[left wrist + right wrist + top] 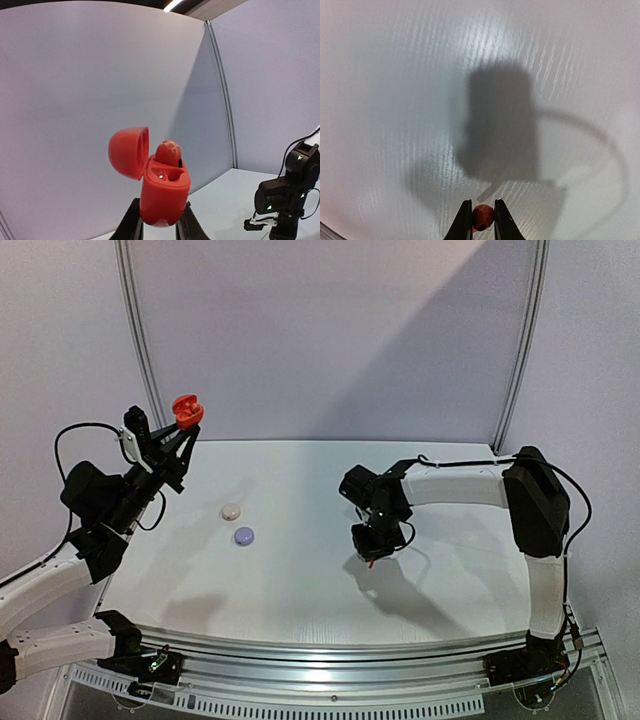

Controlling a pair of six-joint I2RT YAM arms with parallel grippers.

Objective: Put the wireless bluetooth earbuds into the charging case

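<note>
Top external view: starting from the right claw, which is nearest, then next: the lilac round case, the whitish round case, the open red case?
From the right gripper, shut on a red earbud:
1. Round lilac case, on the table, leftward.
2. Round whitish case, just beyond it.
3. Open red case, raised in the left gripper, far left.
</note>
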